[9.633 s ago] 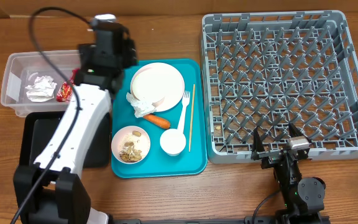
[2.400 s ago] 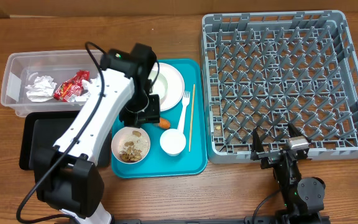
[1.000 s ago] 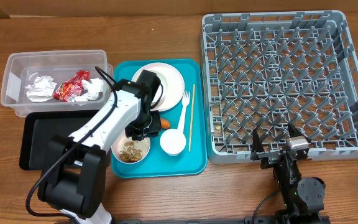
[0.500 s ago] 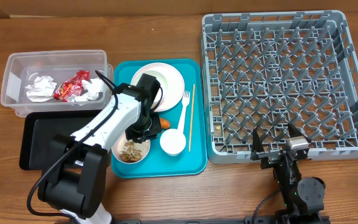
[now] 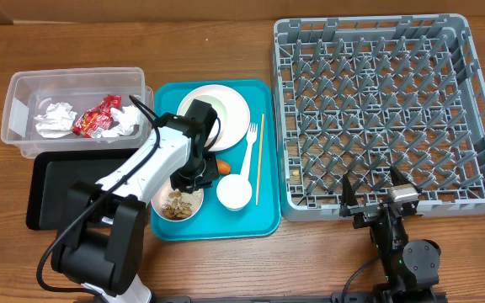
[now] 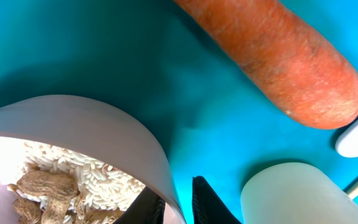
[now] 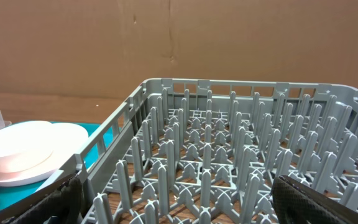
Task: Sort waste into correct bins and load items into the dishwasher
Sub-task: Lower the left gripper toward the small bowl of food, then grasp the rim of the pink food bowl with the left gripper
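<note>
The left gripper pinches narrow on the rim of the scrap-filled bowl on the teal tray, so next it probably lifts and tips it over the black tray, while the right gripper rests wide open.

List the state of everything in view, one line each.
left gripper, closed on the bowl's rim
right gripper, open, beside the dish rack
bowl, upright on teal tray, holds food scraps
plate, on teal tray
carrot, lying loose on teal tray
cup, on teal tray, untouched
fork, lying on teal tray
chopstick, lying beside fork
clear tub, holds napkins and wrapper
black tray, no waste visible
dish rack, no dishes loaded
</note>
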